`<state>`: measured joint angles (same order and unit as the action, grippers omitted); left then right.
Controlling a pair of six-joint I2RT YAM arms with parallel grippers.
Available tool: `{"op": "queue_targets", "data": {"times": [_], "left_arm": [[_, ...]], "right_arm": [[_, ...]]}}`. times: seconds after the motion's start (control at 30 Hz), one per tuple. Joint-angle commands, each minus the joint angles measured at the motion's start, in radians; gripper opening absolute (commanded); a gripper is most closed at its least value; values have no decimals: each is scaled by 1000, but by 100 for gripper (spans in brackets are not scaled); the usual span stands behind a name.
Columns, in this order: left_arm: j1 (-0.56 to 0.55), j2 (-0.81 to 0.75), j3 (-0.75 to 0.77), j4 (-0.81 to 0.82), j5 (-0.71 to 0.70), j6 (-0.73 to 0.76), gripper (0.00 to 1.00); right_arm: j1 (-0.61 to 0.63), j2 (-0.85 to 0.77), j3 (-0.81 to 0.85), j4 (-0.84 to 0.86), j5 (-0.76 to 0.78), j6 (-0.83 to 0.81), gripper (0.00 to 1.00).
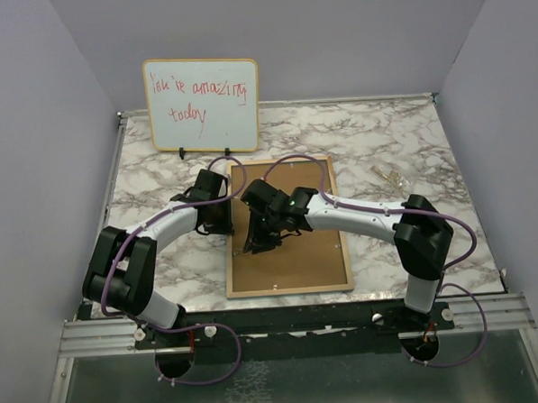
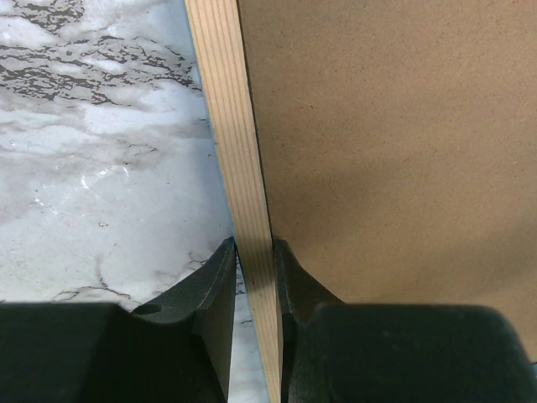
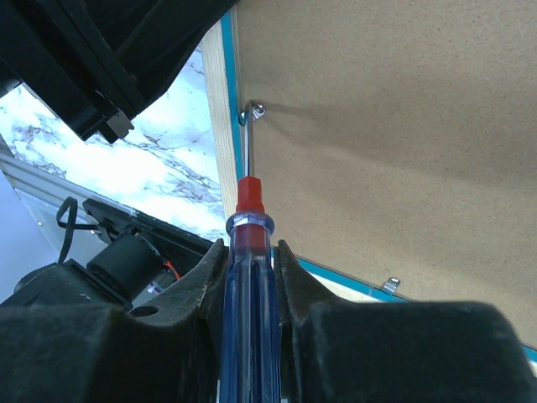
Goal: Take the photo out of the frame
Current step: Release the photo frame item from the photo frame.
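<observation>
The frame (image 1: 290, 259) lies face down on the marble table, brown backing board (image 2: 386, 151) up, with a pale wood rim (image 2: 239, 151) around it. The photo is hidden under the board. My left gripper (image 2: 256, 252) is shut on the wood rim at the frame's left edge (image 1: 223, 213). My right gripper (image 3: 250, 252) is shut on a screwdriver (image 3: 248, 227) with a clear blue handle and red collar. Its thin shaft reaches a small metal tab (image 3: 252, 111) on the board's edge. In the top view the right gripper (image 1: 257, 238) hovers over the board's left half.
A small whiteboard (image 1: 201, 104) with red handwriting stands at the back left. Another metal tab (image 3: 391, 285) sits on the blue-edged rim nearby. Small clear bits (image 1: 389, 175) lie on the table right of the frame. The left arm (image 3: 126, 50) is close above the screwdriver tip.
</observation>
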<state>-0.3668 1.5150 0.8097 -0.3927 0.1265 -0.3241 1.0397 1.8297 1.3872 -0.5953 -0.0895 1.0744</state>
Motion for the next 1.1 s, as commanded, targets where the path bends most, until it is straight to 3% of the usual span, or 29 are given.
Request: {"op": "queue_targets", "data": {"times": [0.0, 0.33, 1.07], "left_arm": [[0, 19, 5, -22, -39, 34, 4], [0, 19, 8, -25, -42, 36, 4], [0, 25, 8, -25, -39, 37, 4]], "right_arm": [[8, -1, -14, -53, -2, 0, 0], [8, 51, 69, -70, -23, -49, 0], [14, 50, 37, -90, -32, -62, 0]]}}
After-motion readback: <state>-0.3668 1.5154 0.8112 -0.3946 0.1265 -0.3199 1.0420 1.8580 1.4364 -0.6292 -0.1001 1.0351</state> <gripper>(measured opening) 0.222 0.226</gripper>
